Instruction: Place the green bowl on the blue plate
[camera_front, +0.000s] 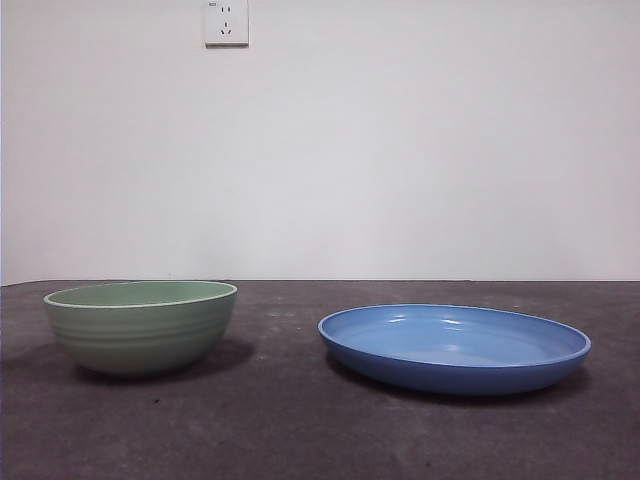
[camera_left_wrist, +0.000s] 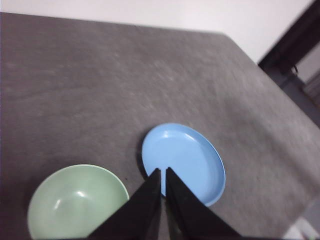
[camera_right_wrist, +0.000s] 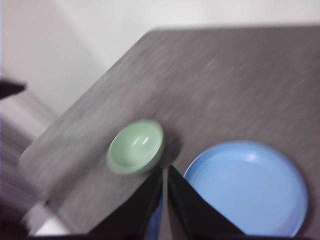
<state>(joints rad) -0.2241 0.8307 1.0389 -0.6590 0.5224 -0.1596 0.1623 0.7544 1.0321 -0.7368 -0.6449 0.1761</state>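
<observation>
The green bowl (camera_front: 140, 325) stands upright on the dark table at the left, empty. The blue plate (camera_front: 455, 347) lies flat to its right, with a gap between the two. Neither arm shows in the front view. From high above, the left wrist view takes in the bowl (camera_left_wrist: 77, 201) and the plate (camera_left_wrist: 182, 161), and my left gripper (camera_left_wrist: 163, 172) is shut with nothing in it. The right wrist view is blurred. My right gripper (camera_right_wrist: 164, 172) is shut and empty too, high over the bowl (camera_right_wrist: 136, 145) and the plate (camera_right_wrist: 247, 189).
The dark grey table (camera_front: 300, 430) runs back to a white wall with a power socket (camera_front: 226, 22). The table's far edges show in both wrist views, with a dark frame (camera_left_wrist: 295, 42) beyond one corner.
</observation>
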